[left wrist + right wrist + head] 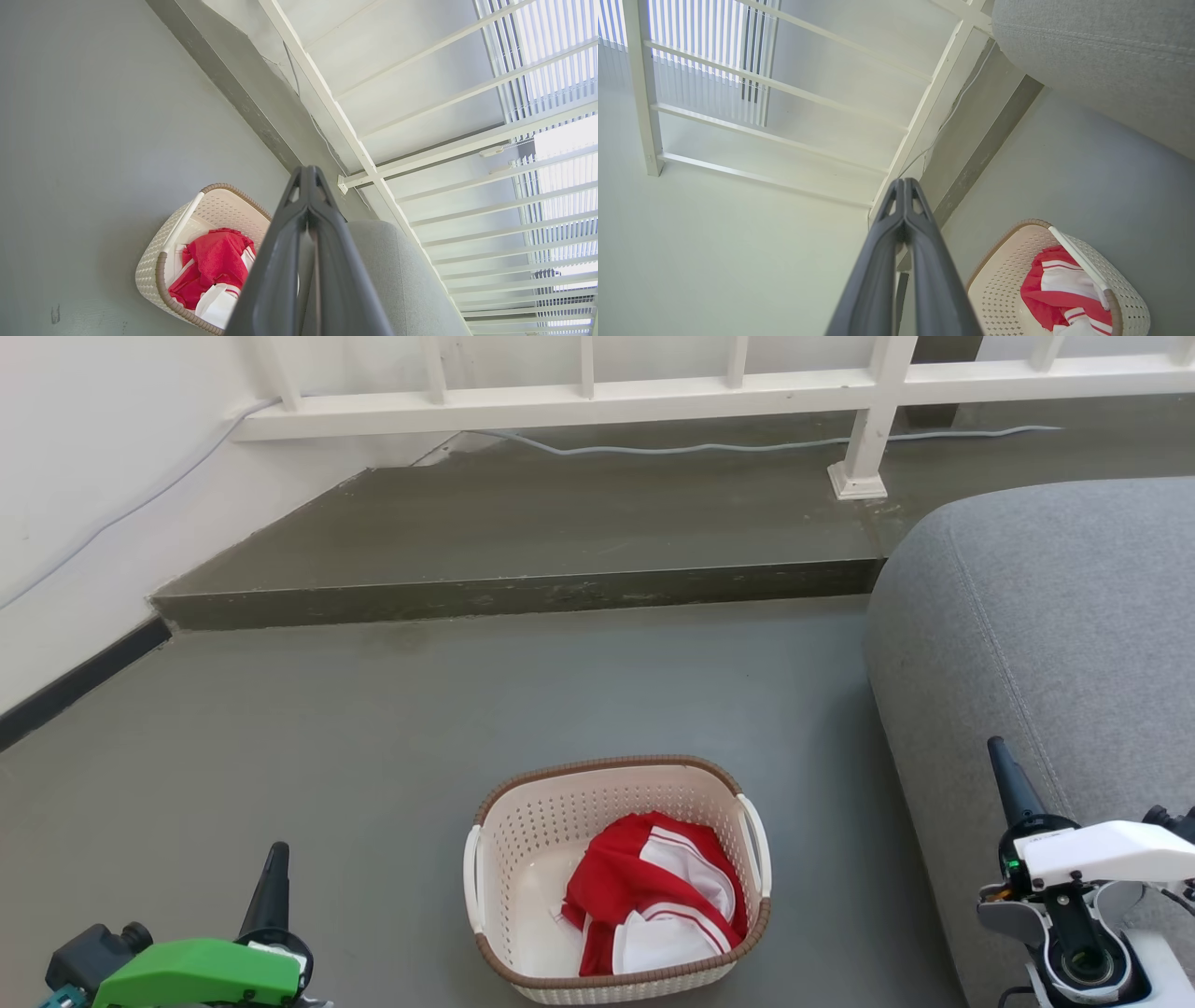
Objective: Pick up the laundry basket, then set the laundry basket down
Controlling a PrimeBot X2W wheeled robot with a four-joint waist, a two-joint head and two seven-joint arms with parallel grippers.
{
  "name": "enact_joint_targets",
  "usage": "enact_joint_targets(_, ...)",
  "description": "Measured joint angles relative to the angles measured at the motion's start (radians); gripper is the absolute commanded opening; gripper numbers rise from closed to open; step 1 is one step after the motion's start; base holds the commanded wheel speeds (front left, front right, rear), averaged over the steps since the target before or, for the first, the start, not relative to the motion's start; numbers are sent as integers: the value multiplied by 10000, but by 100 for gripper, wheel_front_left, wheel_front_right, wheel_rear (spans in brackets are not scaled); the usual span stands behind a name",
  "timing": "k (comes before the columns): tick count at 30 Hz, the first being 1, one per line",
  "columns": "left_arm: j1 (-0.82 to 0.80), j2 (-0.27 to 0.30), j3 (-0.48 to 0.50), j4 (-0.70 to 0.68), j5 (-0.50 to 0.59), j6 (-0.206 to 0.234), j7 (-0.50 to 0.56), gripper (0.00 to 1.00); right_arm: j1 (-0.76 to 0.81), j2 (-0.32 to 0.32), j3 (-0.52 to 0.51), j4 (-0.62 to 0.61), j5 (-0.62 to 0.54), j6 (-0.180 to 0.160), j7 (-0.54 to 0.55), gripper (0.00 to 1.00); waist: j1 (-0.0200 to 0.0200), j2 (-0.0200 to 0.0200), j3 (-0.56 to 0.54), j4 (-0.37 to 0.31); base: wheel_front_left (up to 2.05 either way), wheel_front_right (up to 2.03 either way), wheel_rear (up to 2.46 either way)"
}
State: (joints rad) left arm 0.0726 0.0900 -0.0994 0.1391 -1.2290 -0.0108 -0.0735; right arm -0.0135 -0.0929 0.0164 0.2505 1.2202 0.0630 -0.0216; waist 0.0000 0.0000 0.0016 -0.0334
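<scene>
**Basket (579,817).** Rounded rectangular tub of cream-white plastic. The walls are perforated with rows of small holes, and the inner floor is plain. A brown woven-look rim (597,763) runs round the whole top edge. One white handle (758,845) is fitted at rim level on the right side, with a matching one on the left.

**Contents.** A crumpled red garment (644,887) with white panels and stripes lies toward the right and near part of the tub. The left part of the inner floor is bare.

**Position.** The basket stands upright on the grey floor (373,728), low in the centre of the head view. It is between the two grippers and apart from both. A grey sofa (1046,644) is near its right side, with a strip of floor between them. Beyond the basket are a raised step (523,593) and a white railing (653,392).

**Left gripper (277,854).** At the lower left of the head view, above a green housing, pointing up. In the left wrist view its two dark fingers are pressed together with the tips meeting and nothing between them.

**Right gripper (1001,756).** At the lower right of the head view, above a white housing, in front of the sofa. In the right wrist view its fingers lie against each other, tips touching, holding nothing.
</scene>
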Motion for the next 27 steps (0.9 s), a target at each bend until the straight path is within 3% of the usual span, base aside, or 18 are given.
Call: enact_joint_targets(27,-788,201,453,746,-3981,-780,732,0,-363,290,-1005,171,3407,447,863,0,0,0,16,283,0,0,0)
